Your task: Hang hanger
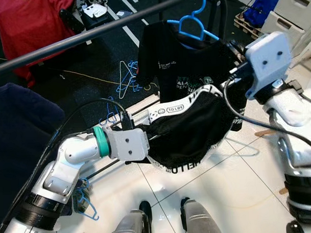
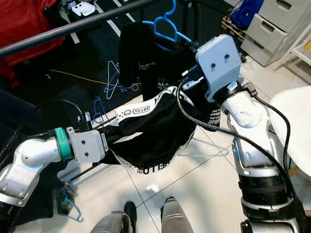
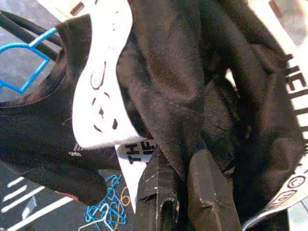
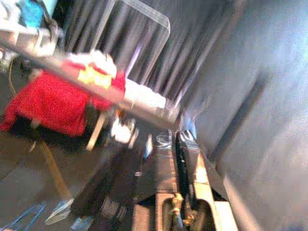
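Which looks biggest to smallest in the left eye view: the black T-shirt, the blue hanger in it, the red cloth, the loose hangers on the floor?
1. black T-shirt
2. red cloth, cut off by the frame
3. blue hanger
4. loose hangers, similar to the blue hanger, but farther away, so unsure

Both arms are silver with black joint bands. A teal ring (image 1: pixel 99 141) sits just behind the left wrist's grey camera housing (image 1: pixel 128 145), which shows two dark screw holes. The right wrist's pale housing (image 2: pixel 218 64) has two holes too. Black cables (image 2: pixel 217 127) loop along each forearm.

one black shirt (image 1: pixel 184 69), one blue hanger (image 1: pixel 193 24)
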Tool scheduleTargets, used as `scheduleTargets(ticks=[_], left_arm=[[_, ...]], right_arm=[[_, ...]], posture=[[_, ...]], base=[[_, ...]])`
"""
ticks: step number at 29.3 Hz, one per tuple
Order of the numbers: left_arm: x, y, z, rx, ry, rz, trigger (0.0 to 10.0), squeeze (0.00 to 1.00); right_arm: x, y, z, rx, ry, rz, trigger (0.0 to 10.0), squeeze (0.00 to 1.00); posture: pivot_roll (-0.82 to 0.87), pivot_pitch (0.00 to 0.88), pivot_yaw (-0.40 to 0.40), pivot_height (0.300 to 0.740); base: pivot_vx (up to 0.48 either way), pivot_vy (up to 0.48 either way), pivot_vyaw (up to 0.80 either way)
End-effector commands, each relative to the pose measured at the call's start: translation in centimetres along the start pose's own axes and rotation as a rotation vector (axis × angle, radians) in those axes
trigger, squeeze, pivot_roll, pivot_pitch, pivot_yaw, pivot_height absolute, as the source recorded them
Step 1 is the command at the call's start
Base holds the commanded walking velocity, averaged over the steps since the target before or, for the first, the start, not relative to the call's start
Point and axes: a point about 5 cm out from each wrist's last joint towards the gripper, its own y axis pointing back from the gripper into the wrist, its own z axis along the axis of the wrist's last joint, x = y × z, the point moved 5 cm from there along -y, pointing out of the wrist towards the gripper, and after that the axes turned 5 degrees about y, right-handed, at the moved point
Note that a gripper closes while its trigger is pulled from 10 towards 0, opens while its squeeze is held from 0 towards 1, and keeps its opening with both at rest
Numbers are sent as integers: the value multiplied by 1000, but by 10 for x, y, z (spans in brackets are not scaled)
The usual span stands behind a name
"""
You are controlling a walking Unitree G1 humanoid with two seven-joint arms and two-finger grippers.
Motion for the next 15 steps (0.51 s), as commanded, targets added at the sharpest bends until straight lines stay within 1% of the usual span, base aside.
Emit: scheduleTargets(ticks=[1,2,4,5,6,7,8,9,10,11,12,13,14,15], left_arm=[[-1,0,-9,26,15,5,10000,0],[0,-2,-11,27,39,17,10000,0],[3,-7,-16,35,50,23,10000,0],[3,-7,-16,35,50,23,10000,0],[5,-8,-17,36,57,27,10000,0],[5,-8,-17,36,57,27,10000,0],[8,-9,-18,38,55,28,10000,0],[8,-9,-18,38,55,28,10000,0],[10,-10,-19,40,54,28,10000,0],[12,-10,-19,42,51,28,10000,0],[13,-10,-20,45,45,27,10000,0],[13,-10,-21,47,42,26,10000,0],[13,-10,-21,47,42,26,10000,0],[13,-9,-21,49,43,26,10000,0]], right_arm=[[9,3,13,-37,94,82,10000,1000],[16,6,16,-38,144,141,10000,1000],[48,20,12,-5,181,341,10000,1000],[48,20,12,-5,181,341,10000,1000],[65,29,9,13,186,438,10000,1000],[65,29,9,13,186,438,10000,1000],[92,49,0,69,182,615,10000,1000],[92,49,0,69,182,615,10000,1000],[114,72,-8,123,158,771,10000,1000],[130,94,-14,164,149,903,10000,1000],[138,107,-18,185,159,973,10000,490],[140,111,-20,190,172,996,10000,490],[140,111,-20,190,172,996,10000,490],[141,111,-26,186,234,1003,10000,0]], posture=[[-287,168,123,740],[-293,167,124,740],[-300,168,126,740],[-300,168,126,740],[-305,168,129,740],[-305,168,129,740],[-308,169,132,740],[-308,169,132,740],[-308,169,135,740],[-307,168,135,740],[-306,169,136,740],[-306,169,136,740],[-306,169,136,740],[-304,169,134,740]], base=[[0,0,0],[0,0,0],[0,0,0],[0,0,0],[0,0,0],[0,0,0],[0,0,0],[0,0,0],[0,0,0],[0,0,0],[0,0,0],[0,0,0],[0,0,0],[0,0,0]])
